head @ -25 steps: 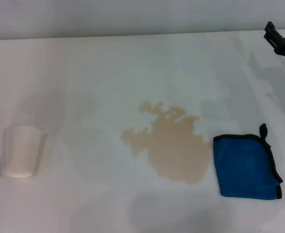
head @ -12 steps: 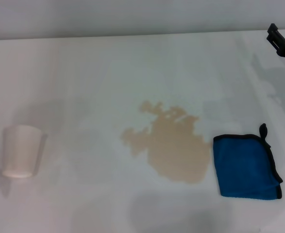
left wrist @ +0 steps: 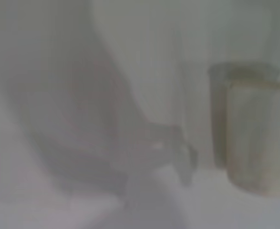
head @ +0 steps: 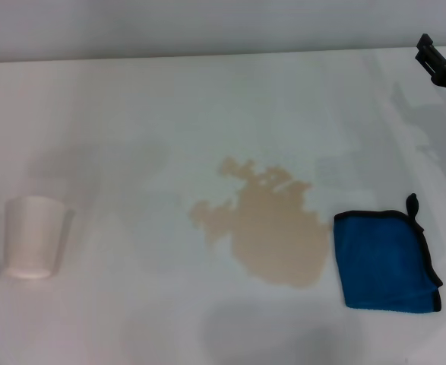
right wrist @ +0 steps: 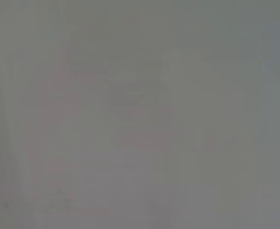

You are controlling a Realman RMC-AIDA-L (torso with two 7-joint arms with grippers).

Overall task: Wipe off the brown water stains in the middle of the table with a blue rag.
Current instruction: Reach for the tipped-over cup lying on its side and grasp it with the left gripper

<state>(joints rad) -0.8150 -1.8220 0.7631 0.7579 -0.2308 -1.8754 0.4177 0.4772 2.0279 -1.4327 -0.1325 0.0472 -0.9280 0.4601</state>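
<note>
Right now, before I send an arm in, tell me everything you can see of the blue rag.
The blue rag is a folded, roughly square bright blue cloth with black edging and a small black loop at its far right corner. It lies flat on the white table, just right of the brown stain. No gripper touches it.

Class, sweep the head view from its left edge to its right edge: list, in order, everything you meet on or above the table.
White cup → brown stain → blue rag → right pincer, at the far right edge above the table.
</note>
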